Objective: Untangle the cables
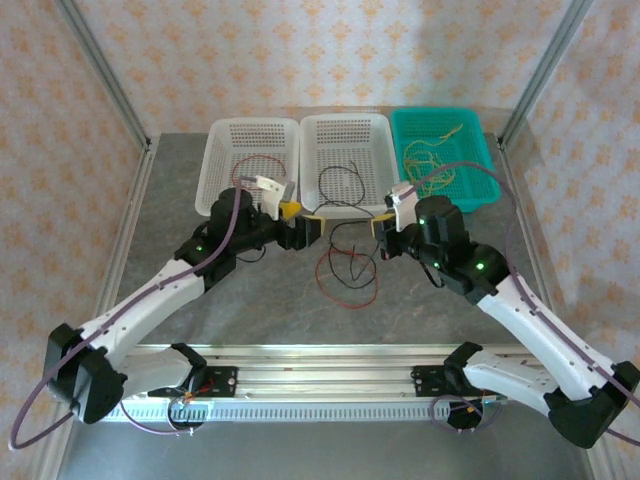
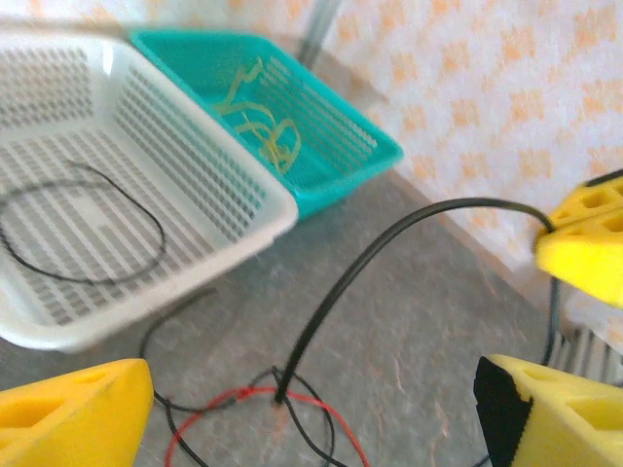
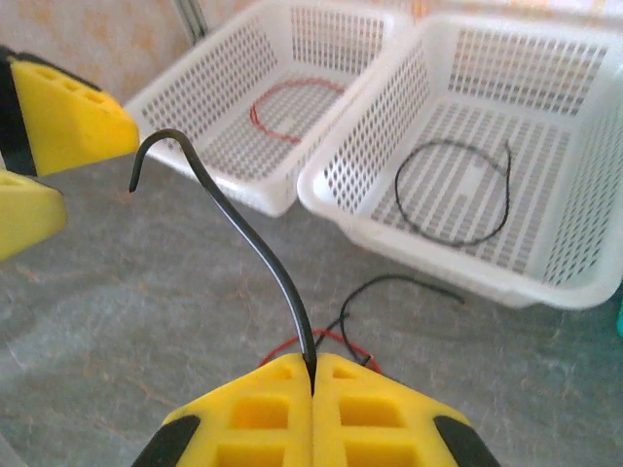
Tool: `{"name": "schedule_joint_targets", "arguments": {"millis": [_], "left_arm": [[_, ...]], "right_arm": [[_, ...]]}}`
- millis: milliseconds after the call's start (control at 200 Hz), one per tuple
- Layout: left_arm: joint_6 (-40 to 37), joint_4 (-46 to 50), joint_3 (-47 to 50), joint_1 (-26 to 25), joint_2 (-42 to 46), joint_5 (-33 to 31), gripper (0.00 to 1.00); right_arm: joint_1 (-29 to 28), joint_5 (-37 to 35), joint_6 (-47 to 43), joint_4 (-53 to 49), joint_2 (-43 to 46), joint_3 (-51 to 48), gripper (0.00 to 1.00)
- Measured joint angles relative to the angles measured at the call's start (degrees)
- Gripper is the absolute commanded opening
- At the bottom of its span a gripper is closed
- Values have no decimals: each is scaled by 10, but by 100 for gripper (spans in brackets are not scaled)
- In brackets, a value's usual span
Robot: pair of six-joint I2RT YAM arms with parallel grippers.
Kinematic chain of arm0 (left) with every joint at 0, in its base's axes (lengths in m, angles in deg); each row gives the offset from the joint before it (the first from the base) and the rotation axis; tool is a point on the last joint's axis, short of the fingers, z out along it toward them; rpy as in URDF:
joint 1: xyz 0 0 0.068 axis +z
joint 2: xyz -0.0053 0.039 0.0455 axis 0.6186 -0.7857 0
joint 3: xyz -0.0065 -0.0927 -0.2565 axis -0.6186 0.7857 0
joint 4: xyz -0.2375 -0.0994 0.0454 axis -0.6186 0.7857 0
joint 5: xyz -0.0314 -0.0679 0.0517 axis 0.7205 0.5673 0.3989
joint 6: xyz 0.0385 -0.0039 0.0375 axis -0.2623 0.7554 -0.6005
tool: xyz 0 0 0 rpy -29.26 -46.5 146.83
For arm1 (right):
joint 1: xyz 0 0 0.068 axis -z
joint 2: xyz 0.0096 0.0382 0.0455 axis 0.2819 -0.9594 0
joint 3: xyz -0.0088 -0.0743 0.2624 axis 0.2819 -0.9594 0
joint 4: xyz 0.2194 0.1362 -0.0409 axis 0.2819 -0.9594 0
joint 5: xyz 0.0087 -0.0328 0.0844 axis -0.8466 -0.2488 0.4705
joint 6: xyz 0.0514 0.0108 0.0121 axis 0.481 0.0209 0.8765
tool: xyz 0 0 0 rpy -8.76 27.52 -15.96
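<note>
Right wrist view: the right gripper (image 3: 313, 368) is closed tight on a thin black cable (image 3: 255, 255). This cable rises from between its yellow fingers, bends in a smooth arc and ends in a small hook just beside the left gripper (image 2: 311, 413). The left gripper stands wide open, with nothing held between its fingers. Below and between the two grippers, on the grey table (image 1: 250, 300), a red cable (image 2: 243, 391) lies in a loose loop, crossed with thin black wire. Beyond the grippers, a red loop (image 3: 292, 107) lies in one white basket (image 3: 185, 92), a black loop (image 3: 453, 195) in the next white basket (image 3: 350, 195), and yellow cables (image 2: 258, 117) in the teal basket (image 2: 341, 146).
</note>
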Motion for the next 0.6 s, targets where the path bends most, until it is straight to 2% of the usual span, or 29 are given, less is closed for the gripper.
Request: {"name": "schedule_joint_targets", "arguments": {"millis": [270, 601], "left_arm": [[34, -33, 40, 0, 51, -99, 87], [76, -44, 56, 14, 70, -221, 85]], "right_arm": [[0, -30, 16, -5, 20, 57, 0], [0, -146, 66, 34, -13, 85, 0]]}}
